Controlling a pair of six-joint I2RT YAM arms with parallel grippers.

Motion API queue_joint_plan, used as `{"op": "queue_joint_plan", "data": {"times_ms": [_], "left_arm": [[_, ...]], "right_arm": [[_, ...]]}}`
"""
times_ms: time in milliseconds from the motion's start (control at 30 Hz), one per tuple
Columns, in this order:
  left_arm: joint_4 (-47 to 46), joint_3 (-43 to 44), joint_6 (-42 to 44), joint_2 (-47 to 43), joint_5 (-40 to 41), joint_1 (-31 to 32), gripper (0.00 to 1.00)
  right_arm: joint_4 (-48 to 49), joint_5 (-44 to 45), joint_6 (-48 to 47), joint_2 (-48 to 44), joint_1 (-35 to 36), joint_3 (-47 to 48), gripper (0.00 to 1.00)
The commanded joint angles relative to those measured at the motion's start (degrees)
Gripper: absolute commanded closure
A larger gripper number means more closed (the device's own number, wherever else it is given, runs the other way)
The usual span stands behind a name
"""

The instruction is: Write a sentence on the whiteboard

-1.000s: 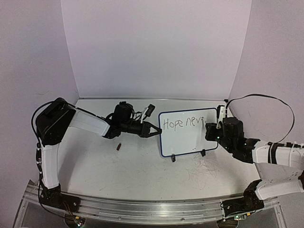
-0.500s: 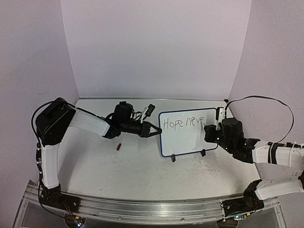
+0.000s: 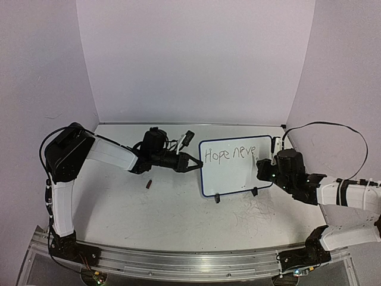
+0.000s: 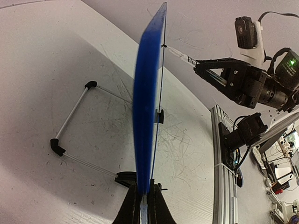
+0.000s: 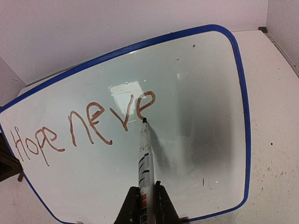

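Right hand (image 5: 144,207): clamped on a marker (image 5: 145,158), tip touching the whiteboard (image 5: 205,84) at the foot of the last "e". Left hand (image 4: 142,207): clamped on the board's left edge, steadying it where it stands on the counter (image 3: 178,220), between the arms. Risk: hard pressure may tilt the board or skid the stroke. Sentence (image 5: 84,126): reads "Hope neve", reddish-brown, sloping upward, unfinished.

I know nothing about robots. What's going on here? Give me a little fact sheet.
whiteboard: upright on its stand
left gripper: shut on the whiteboard's side edge
right gripper: shut on a marker
marker tip: at the end of the last letter
writing: "Hope neve"
sentence: not finished
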State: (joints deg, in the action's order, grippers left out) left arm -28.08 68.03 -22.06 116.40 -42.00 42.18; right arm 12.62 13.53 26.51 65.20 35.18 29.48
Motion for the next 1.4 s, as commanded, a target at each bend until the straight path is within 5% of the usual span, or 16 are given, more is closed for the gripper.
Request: {"op": "queue_joint_plan", "data": {"times_ms": [0, 333, 733, 1367], "left_arm": [[0.0, 1.1, 1.1, -1.3, -0.9, -0.3, 1.00], [0.2, 1.1, 1.1, -1.3, -0.8, -0.3, 1.00], [0.1, 1.2, 1.1, -1.0, -1.1, -0.3, 1.00], [0.2, 1.3, 1.4, -0.8, -1.2, -0.3, 1.00]], "right_arm": [[-5.0, 3.5, 0.8, 0.4, -0.4, 1.6, 1.00], [-4.1, 3.8, -3.2, -4.9, -1.3, 3.1, 1.00], [0.9, -3.2, -7.3, -4.0, -4.5, 2.9, 1.00], [3.5, -1.4, -8.8, -1.8, -4.6, 3.8, 1.00]]}}
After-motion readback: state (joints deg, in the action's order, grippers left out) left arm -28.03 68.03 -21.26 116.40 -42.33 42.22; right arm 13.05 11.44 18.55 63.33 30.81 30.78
